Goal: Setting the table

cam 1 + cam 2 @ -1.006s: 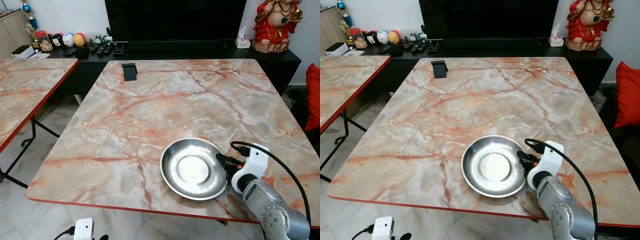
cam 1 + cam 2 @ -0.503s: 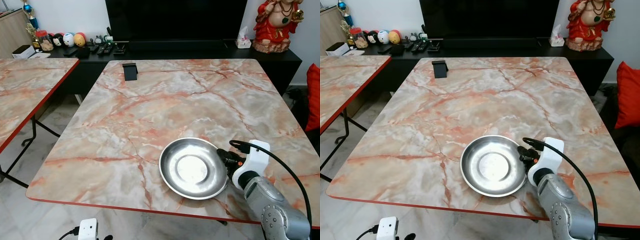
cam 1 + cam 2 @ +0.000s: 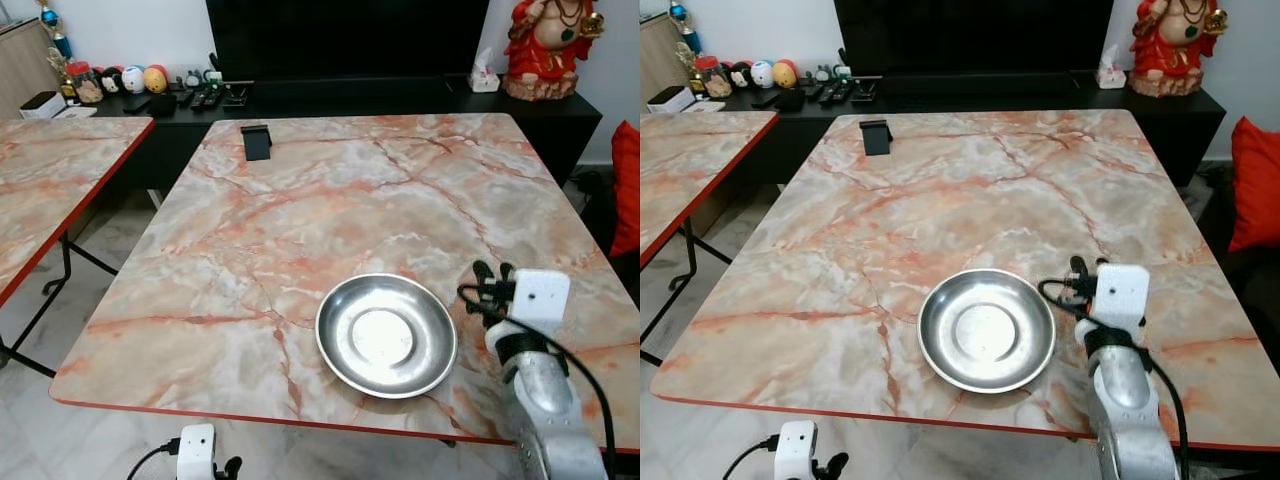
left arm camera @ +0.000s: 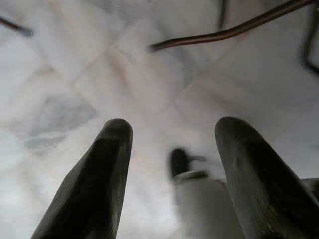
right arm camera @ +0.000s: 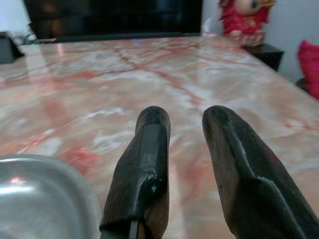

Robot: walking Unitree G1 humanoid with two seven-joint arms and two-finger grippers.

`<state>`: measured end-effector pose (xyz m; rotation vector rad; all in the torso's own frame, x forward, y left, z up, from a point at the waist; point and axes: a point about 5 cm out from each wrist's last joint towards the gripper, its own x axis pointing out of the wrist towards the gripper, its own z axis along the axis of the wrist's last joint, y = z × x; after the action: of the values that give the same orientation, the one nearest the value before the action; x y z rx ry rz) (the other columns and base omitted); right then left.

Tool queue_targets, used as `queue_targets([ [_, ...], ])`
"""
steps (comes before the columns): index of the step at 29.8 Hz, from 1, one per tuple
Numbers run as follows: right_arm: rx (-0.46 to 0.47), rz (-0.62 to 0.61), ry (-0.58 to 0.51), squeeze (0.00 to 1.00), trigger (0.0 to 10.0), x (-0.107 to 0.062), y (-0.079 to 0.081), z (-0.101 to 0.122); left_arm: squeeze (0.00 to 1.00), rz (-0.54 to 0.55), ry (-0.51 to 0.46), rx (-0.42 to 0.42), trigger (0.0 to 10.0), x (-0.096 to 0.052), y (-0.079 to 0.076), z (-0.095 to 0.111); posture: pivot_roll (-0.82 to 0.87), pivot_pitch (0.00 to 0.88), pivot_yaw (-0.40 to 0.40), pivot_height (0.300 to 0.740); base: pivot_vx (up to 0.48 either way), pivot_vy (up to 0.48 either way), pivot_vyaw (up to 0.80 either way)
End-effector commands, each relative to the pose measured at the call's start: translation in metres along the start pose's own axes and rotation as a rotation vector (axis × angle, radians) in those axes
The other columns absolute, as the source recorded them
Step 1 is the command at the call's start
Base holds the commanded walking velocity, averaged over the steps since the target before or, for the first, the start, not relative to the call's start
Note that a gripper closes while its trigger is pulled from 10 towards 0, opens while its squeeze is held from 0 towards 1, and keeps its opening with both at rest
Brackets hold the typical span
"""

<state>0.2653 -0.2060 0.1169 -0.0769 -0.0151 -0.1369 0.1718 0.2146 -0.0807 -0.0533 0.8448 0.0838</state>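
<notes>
Marble-pattern table (image 3: 330, 190) w/ red edge fills centre; second matching table (image 3: 50, 180) at left on black folding legs; pale marble-tile floor (image 3: 110, 250) btwn & under them; long black low cabinet (image 3: 400, 105) along far wall w/ big dark TV screen (image 3: 350, 40) above; red statue (image 3: 545, 45) & tissue box (image 3: 485, 75) on cabinet's right end; remotes (image 3: 205, 97) & small round figurines (image 3: 140, 78) on left end; white wall (image 3: 130, 30) behind; red cushion (image 3: 626, 190) at far right; even indoor light.
</notes>
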Motion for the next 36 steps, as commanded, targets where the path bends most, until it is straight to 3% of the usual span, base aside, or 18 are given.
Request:
queue_targets([
  [1,-0.016,0.002,-0.022,0.0,10.0,0.0,0.0,0.0,0.0,0.023,0.003,-0.013,10.0,-0.004,0.014,-0.004,-0.13,0.0,0.094,0.74,0.0,0.0,0.0],
  [5,-0.062,0.052,-0.055,0.0,10.0,0.004,0.007,0.001,0.0,0.023,-0.005,-0.001,10.0,-0.006,0.023,-0.004,-0.13,0.0,0.093,0.74,0.0,0.0,0.0],
  [11,-0.053,0.075,-0.077,0.0,10.0,0.007,0.008,0.002,0.0,0.042,-0.024,-0.023,10.0,-0.006,0.024,-0.002,-0.13,0.0,0.068,0.74,0.0,0.0,0.0],
  [16,-0.044,0.062,-0.078,0.0,10.0,0.011,0.007,0.003,0.0,0.05,-0.028,-0.046,10.0,-0.006,0.02,-0.004,-0.13,0.0,0.047,0.74,0.0,0.0,0.0],
  [20,-0.049,0.086,-0.083,0.0,10.0,0.013,0.011,0.001,0.0,0.031,-0.06,-0.061,10.0,-0.005,0.005,-0.004,-0.11,0.0,0.031,0.74,0.0,0.0,0.0],
  [36,-0.057,0.079,-0.098,0.0,10.0,0.02,0.007,0.004,0.0,0.022,-0.024,-0.082,10.0,-0.005,0.002,-0.011,-0.14,0.0,0.025,0.74,0.0,0.0,0.0],
])
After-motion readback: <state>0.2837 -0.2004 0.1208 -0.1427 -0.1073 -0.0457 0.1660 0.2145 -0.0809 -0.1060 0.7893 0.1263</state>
